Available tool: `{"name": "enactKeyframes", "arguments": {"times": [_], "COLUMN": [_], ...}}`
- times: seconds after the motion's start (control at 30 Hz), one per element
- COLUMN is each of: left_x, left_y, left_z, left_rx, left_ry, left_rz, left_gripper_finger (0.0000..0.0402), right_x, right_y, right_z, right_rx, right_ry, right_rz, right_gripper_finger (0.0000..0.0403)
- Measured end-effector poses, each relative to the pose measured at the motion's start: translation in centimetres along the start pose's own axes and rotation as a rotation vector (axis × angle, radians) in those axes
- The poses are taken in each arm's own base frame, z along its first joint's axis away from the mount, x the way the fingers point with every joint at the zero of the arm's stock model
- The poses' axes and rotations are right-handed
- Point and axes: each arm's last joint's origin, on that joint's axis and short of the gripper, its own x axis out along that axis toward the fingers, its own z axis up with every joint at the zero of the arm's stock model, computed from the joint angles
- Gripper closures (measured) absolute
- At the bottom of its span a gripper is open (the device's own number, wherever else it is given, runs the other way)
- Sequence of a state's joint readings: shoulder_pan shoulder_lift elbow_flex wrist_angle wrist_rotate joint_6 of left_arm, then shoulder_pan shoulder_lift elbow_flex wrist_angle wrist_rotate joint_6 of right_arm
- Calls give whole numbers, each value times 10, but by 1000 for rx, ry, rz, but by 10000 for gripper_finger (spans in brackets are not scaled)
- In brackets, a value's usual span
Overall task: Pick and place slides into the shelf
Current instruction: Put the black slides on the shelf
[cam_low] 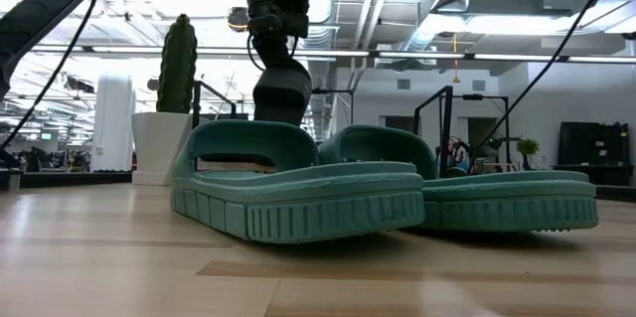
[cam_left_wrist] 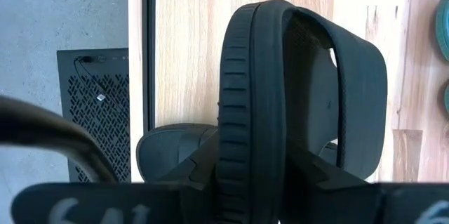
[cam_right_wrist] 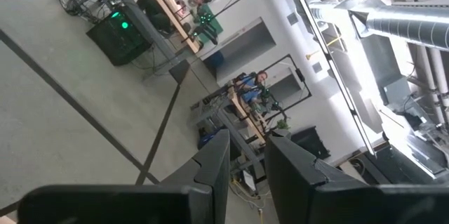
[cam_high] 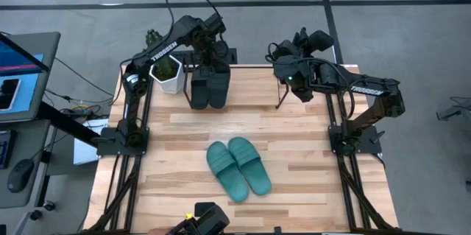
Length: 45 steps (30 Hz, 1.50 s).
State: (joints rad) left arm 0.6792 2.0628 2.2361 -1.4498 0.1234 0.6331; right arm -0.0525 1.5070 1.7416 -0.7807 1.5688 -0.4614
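Two black slides (cam_high: 209, 88) stand close together at the table's far edge, where the shelf's thin black rods (cam_high: 279, 96) rise. My left gripper (cam_high: 213, 60) points down over them and is shut on one black slide (cam_left_wrist: 251, 97), which stands on end with its strap (cam_left_wrist: 361, 83) low down. The other black slide (cam_left_wrist: 165, 152) stands right beside it. Two teal slides (cam_high: 237, 167) lie side by side, soles down, mid-table. My right gripper (cam_right_wrist: 249, 171) hangs level above the far right of the table, a narrow gap between its fingers and nothing in it. My left gripper pinches the sole's upper end (cam_left_wrist: 249, 182) between its two fingers, across the sole's thickness. The fingers come from above, pointing steeply down along the slide. The slide stands nearly upright below them, strap end down; its lower end is hidden by the slide itself.
A cactus in a white pot (cam_high: 168, 73) stands at the far left, just beside the black slides. Bare wood lies between the black and the teal slides (cam_low: 298, 193). The arm frames (cam_high: 125, 135) run along both side edges.
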Motion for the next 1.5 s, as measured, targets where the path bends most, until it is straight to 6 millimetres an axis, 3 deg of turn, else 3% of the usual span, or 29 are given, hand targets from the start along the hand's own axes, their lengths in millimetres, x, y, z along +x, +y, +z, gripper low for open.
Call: {"name": "enactKeyframes", "arguments": {"times": [0.37, 1.0, 1.5], "left_x": [36, 37, 37], "left_y": [-1, -1, -1], "left_z": [-9, 0, 5], "left_rx": [-10, 55, 72], "left_ry": [103, 50, 104], "left_rz": [-33, 24, 167], "left_gripper_finger": [320, 317, 185], "right_x": [0, 0, 0], "right_y": [0, 1, 1], "right_z": [0, 1, 1], "right_rx": [0, 3, 4], "right_ry": [-1, -16, -16], "right_rz": [1, 32, 32], "right_gripper_finger": [321, 321, 321]}}
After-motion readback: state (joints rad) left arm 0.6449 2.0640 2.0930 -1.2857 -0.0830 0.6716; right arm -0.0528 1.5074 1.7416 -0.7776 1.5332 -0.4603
